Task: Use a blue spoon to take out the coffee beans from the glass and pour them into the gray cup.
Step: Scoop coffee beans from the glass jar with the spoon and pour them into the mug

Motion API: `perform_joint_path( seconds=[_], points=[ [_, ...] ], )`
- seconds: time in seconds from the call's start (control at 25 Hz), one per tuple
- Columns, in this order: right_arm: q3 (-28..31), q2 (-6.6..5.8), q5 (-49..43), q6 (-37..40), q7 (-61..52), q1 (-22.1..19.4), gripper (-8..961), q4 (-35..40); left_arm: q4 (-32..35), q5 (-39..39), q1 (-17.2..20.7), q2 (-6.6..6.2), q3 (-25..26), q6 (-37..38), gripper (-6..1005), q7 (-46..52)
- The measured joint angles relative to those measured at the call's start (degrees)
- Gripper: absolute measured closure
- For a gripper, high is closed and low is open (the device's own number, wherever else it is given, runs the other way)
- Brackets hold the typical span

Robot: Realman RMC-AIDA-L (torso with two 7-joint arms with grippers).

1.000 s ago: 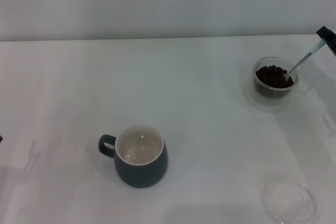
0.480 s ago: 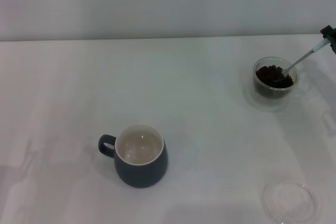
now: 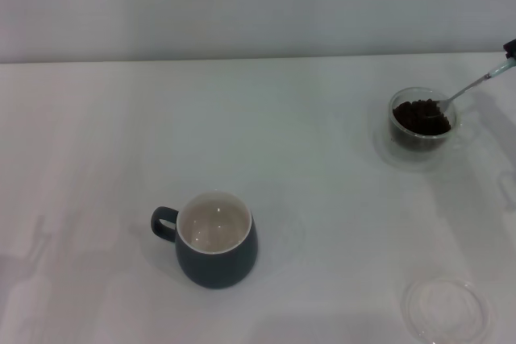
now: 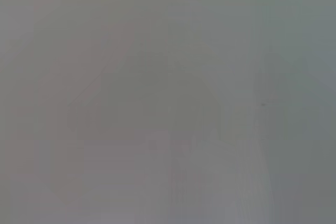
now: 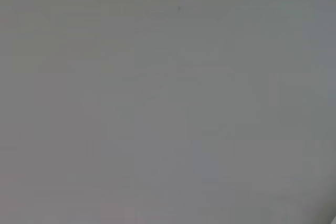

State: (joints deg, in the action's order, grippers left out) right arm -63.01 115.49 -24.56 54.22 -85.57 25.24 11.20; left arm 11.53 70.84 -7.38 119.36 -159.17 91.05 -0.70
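Rightward, at the very edge of the head view, only a dark sliver of the right gripper (image 3: 511, 47), raised above the far right part of the counter (image 3: 282, 134); fingers closed on the pale handle end of the blue spoon (image 3: 472, 86). Spoon tilted, handle high toward the gripper, thin metal neck sloping down and to the left over the rim, bowl dipped in the glass (image 3: 422, 139) and touching the top of the coffee beans (image 3: 419, 117). Beans heaped dark inside the glass, filling most of it, none seen on the counter around it. Glass upright on the counter's right side, toward the back. Well apart from it, nearer the robot and left of centre, the gray cup (image 3: 216, 257), upright, loop handle turned to the left, cream-white inside open to view. Near the front right corner, a flat clear saucer (image 3: 446, 308), lying alone, apart from both glass and cup. Behind the counter, a plain pale wall. Both wrist views blank grey, with nothing to make out. Left gripper outside every view, so no telling how its fingers stand.
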Motion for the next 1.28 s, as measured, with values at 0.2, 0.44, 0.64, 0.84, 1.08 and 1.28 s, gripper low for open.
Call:
perform_joint_path(
  seconds=[0.2, 0.44, 0.64, 0.84, 1.08, 1.28],
  points=[
    [-0.45, -0.08, 0.02, 2.47, -2.32, -0.35, 795, -0.09, -0.26, 0.00, 0.00, 0.00, 0.00, -0.04, 108, 0.00],
    [-3.45, -0.18, -0.56, 3.98, -5.39, -0.17, 795, -0.13, -0.64, 0.01, 0.00, 0.00, 0.00, -0.08, 107, 0.00],
    [-7.37, -0.13, -0.58, 5.49, -7.22, 0.08, 795, 0.15, -0.64, 0.01, -0.10, 0.00, 0.00, -0.16, 107, 0.00],
    [-12.72, -0.10, -0.59, 7.06, -9.41, 0.67, 795, 0.56, -0.63, 0.01, -0.42, 0.00, 0.00, -1.26, 108, 0.00],
    [-17.63, 0.26, -0.55, 10.35, -11.03, 1.48, 794, 0.66, -0.61, 0.01, -0.68, 0.05, 0.00, -2.12, 107, 0.00],
    [-21.06, 0.41, -0.52, 12.45, -11.82, 2.11, 794, 0.70, -0.53, 0.01, -0.70, 0.09, -0.02, -2.90, 107, 0.00]
  ],
)
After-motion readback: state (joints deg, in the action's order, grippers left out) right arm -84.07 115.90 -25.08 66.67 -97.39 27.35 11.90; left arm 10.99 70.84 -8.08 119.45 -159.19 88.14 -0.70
